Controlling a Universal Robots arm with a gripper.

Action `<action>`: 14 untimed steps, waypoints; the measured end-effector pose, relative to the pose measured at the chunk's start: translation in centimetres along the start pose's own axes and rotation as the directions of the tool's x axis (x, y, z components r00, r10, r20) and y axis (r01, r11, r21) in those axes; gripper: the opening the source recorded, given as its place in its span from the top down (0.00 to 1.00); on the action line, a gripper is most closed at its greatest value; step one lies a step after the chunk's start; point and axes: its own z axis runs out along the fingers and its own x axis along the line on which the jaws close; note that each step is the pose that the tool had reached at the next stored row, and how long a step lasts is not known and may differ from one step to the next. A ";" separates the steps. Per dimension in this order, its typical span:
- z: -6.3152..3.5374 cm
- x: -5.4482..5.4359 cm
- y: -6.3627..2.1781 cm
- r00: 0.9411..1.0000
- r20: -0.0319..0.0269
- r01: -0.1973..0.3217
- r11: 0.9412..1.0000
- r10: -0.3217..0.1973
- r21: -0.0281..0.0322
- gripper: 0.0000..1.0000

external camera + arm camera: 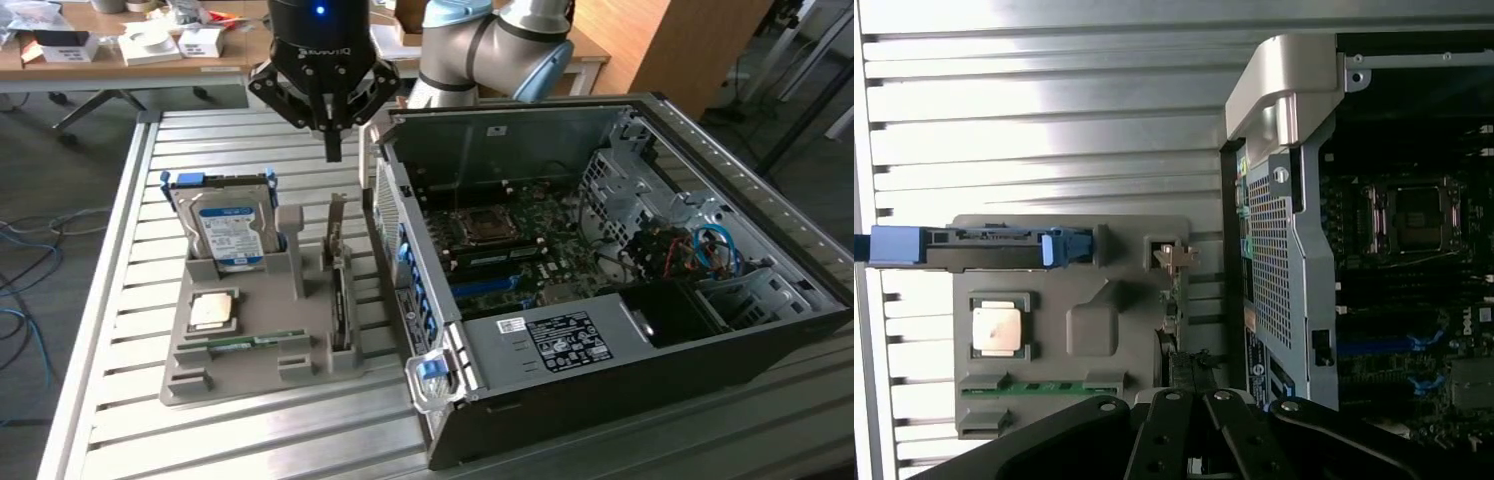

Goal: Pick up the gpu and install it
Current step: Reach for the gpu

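The gpu (pixel 340 295) is a thin dark card standing on edge in a slot of the grey holder tray (pixel 300 365). Its silver bracket (pixel 336 215) is at the far end. In the wrist view the gpu (pixel 1174 305) runs edge-on along the side of the tray (pixel 1089 330) nearest the computer case. My gripper (pixel 332 140) hangs above the bracket end of the card, well apart from it. Its fingers are shut with nothing between them.
The tray also holds a silver hard drive (pixel 227 225) in a blue frame, a processor chip (pixel 214 310) and a green memory stick (pixel 247 342). An open computer case (pixel 641 330) with its motherboard (pixel 521 250) exposed lies close beside the tray on the slatted metal table (pixel 120 300).
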 end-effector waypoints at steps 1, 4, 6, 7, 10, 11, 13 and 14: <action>-0.01 0.0 -0.13 1.000 0.000 0.000 1.000 0.000 0.000 0.89; -0.03 0.1 -0.66 1.000 0.000 0.000 1.000 0.000 0.000 0.89; -0.05 0.1 -1.08 1.000 0.000 0.000 1.000 0.000 0.000 0.89; -0.06 0.2 -1.30 1.000 0.000 0.000 1.000 0.000 0.000 0.89; -0.10 0.2 -2.01 1.000 0.000 0.000 1.000 0.000 0.000 0.89; -0.11 0.2 -2.23 1.000 0.000 0.000 1.000 0.000 0.000 0.89; -0.13 0.3 -2.70 1.000 0.000 0.000 1.000 0.000 0.000 0.89; -0.14 0.3 -2.94 1.000 0.000 0.000 1.000 0.000 0.000 0.89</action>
